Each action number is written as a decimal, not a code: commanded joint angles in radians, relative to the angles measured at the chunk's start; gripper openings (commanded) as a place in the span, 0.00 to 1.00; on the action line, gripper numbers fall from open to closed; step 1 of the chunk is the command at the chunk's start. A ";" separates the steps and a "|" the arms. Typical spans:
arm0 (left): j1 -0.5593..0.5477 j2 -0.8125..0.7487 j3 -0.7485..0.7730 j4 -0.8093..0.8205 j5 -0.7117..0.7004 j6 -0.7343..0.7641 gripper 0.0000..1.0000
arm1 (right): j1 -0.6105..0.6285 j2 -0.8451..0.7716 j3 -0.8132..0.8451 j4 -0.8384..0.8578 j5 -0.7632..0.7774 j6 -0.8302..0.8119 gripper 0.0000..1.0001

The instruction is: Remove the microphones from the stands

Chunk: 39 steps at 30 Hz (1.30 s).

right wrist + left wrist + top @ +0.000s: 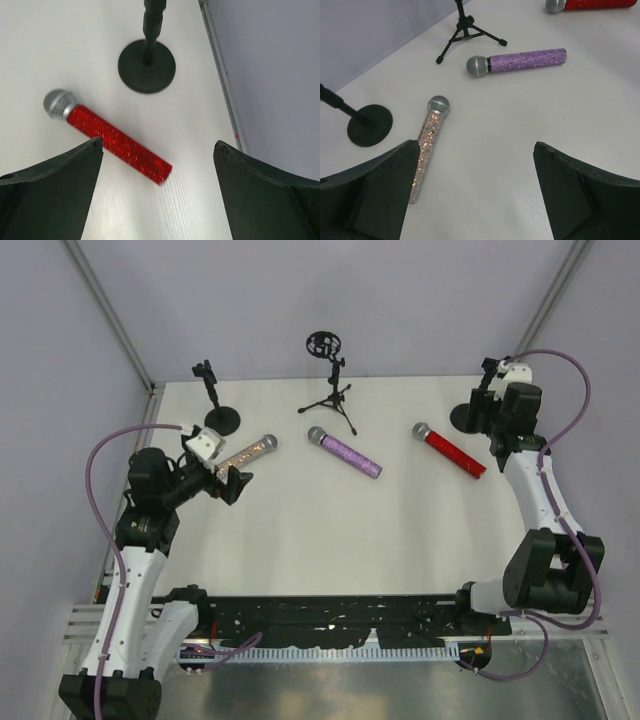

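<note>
Lying flat on the white table (300,540), off every stand: silvery-pink glitter microphone (429,140) left, purple glitter microphone (520,61) middle, red glitter microphone (115,142) right. Hovering wide open and empty (both, yep): left gripper (475,150) beside the silvery one, right gripper (157,144) over the red one, near the far-right black round-base stand (146,65).

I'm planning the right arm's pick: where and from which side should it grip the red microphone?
Mid-handle on the red microphone, from above, jaws turned across its diagonal axis. It lies flat, and its handle is an even cylinder; the rounded grille head could slip.
</note>
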<state>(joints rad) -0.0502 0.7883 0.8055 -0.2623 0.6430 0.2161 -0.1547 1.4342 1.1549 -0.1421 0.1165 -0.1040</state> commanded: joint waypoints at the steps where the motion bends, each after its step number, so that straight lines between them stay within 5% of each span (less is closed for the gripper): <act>1: 0.007 -0.044 0.096 -0.209 -0.150 0.137 1.00 | -0.005 -0.173 -0.092 -0.195 0.005 -0.121 0.95; 8: 0.006 -0.087 0.133 -0.281 -0.373 0.046 1.00 | -0.005 -0.457 -0.225 -0.182 -0.194 -0.206 0.95; 16: 0.007 -0.205 0.233 -0.420 -0.463 0.086 1.00 | -0.005 -0.838 -0.287 -0.076 -0.400 -0.126 0.95; 27: 0.007 -0.360 0.282 -0.505 -0.595 0.057 1.00 | -0.005 -0.994 -0.073 -0.356 -0.554 -0.089 0.95; 39: 0.007 -0.382 0.230 -0.463 -0.536 0.019 1.00 | -0.005 -1.031 -0.116 -0.353 -0.535 -0.056 0.95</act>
<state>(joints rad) -0.0498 0.4072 1.0451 -0.7498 0.0795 0.2584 -0.1574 0.4034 1.0374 -0.5102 -0.4183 -0.1921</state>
